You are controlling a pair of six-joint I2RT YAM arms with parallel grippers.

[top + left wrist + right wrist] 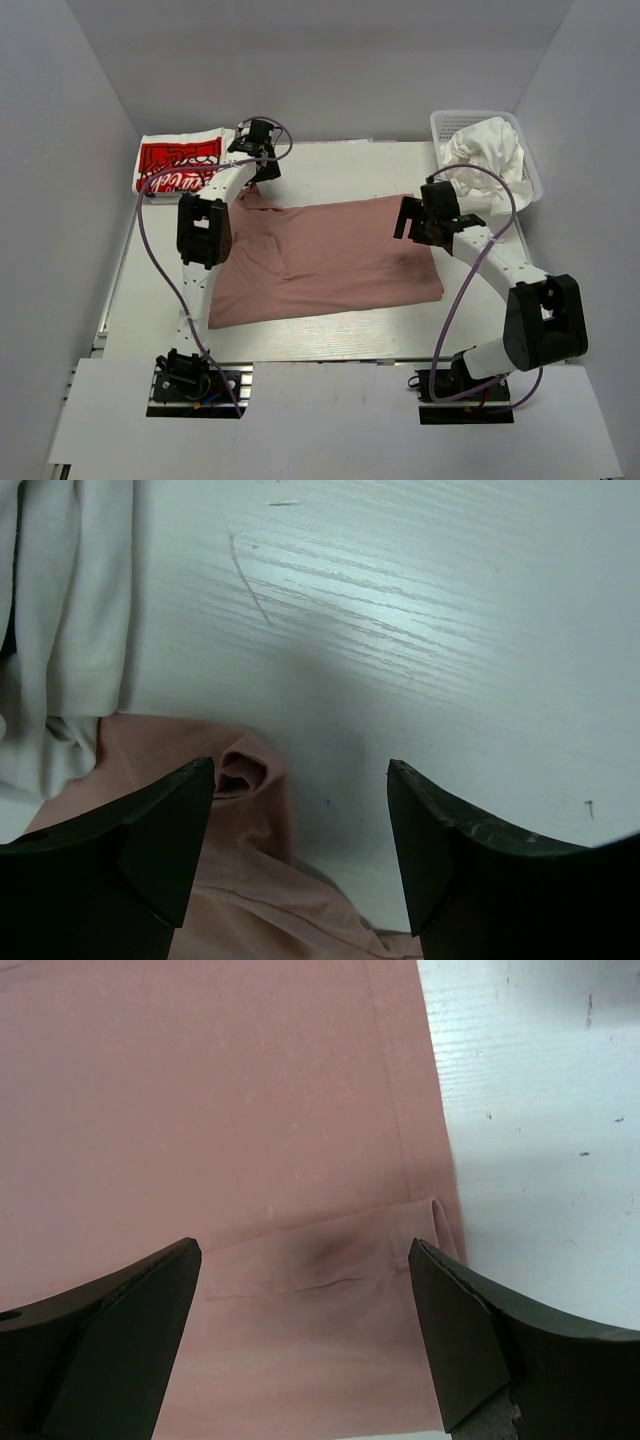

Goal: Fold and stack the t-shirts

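The dusty-pink cotton t-shirt (330,260) is matt, soft cloth with a stitched hem. The white wooden table (340,165) shows fine grain and a faint sheen. At its far right corner, the white mesh basket (478,116) looks like smooth plastic. The left gripper's (298,770) black fingers (450,860) are matt.

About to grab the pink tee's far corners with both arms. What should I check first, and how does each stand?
1. Left gripper open: ok.
2. Right gripper open: ok.
3. Pink tee corner below left gripper: ok, bunched.
4. Hem corner below right gripper: ok.
5. Pink tee lying flat: not ok, creased.
6. Folded logo tee clear of the pink one: cannot tell, they lie close.
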